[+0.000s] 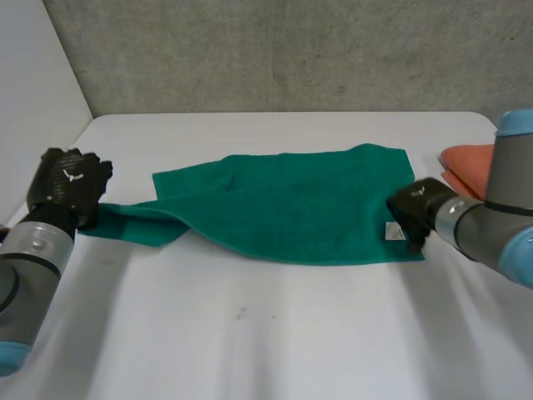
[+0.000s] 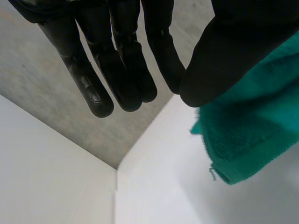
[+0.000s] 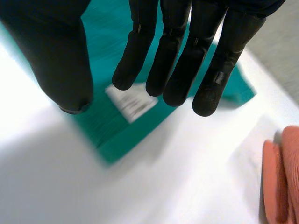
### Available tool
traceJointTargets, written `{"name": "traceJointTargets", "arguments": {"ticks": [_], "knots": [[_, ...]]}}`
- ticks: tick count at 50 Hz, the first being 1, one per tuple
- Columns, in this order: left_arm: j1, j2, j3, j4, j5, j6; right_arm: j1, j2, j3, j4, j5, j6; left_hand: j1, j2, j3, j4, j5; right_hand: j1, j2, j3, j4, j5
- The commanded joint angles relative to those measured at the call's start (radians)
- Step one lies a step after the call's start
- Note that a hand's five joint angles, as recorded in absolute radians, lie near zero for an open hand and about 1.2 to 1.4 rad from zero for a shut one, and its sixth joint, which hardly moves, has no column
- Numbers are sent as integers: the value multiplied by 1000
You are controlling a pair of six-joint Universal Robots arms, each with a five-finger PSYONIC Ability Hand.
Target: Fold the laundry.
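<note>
A green towel (image 1: pixel 291 204) lies spread across the white table (image 1: pixel 250 333), its left part drawn into a narrow strip. My left hand (image 1: pixel 67 183) is at that strip's left corner. In the left wrist view its thumb (image 2: pixel 233 51) meets the fingers (image 2: pixel 117 60), and the towel (image 2: pixel 247 126) comes out from behind the thumb. My right hand (image 1: pixel 416 208) hovers at the towel's right near corner, by the white label (image 1: pixel 394 231). In the right wrist view its fingers (image 3: pixel 187 56) are straight and apart from the thumb, above the label (image 3: pixel 133 102), with no cloth between them.
An orange cloth (image 1: pixel 470 167) lies at the table's right edge, just beyond my right arm, and appears beside the hand as orange cloth (image 3: pixel 282 182) in the right wrist view. A grey wall stands behind the table, a pale wall to its left.
</note>
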Motion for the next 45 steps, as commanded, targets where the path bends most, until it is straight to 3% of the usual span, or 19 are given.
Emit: {"name": "traceJointTargets", "arguments": {"ticks": [1,3,6,7,12,20,24,25,30,45], "knots": [[1,215,-29,-135,13,65,-75,-191,143,258,59,-260,235,197,203,194,248,393,223,214,205,589],[4,260,-47,-181,30,97,-94,-231,165,256,59,-281,235,197,203,194,248,393,223,214,205,589],[3,278,-80,-197,65,118,-105,-263,208,150,16,-255,235,197,203,194,248,-124,-294,-303,-312,72],[1,277,-86,-191,75,118,-100,-265,221,103,7,-232,235,197,203,194,248,-184,-354,-363,-371,12],[-1,215,-80,-125,92,112,-99,-263,315,-218,-16,18,235,197,203,194,248,-612,-782,-791,-800,-416],[-11,88,-9,-77,84,106,-62,-86,282,-317,-73,256,235,197,203,194,248,-605,-774,-783,-792,-409],[-13,7,34,-92,84,102,-43,-17,223,-315,-84,259,-213,-250,-244,-254,-199,-610,-780,-789,-798,-414],[-11,-22,43,-100,86,98,-43,-3,216,-315,-82,259,-429,-466,-460,-470,-416,-610,-780,-789,-798,-414],[1,-75,41,-150,90,92,-45,33,186,-320,-96,258,-745,-782,-776,-786,-732,-599,-769,-777,-786,-403],[21,-128,37,-190,93,80,-43,126,111,-332,-96,172,-781,-818,-812,-822,-767,-311,-481,-489,-498,-115]]}}
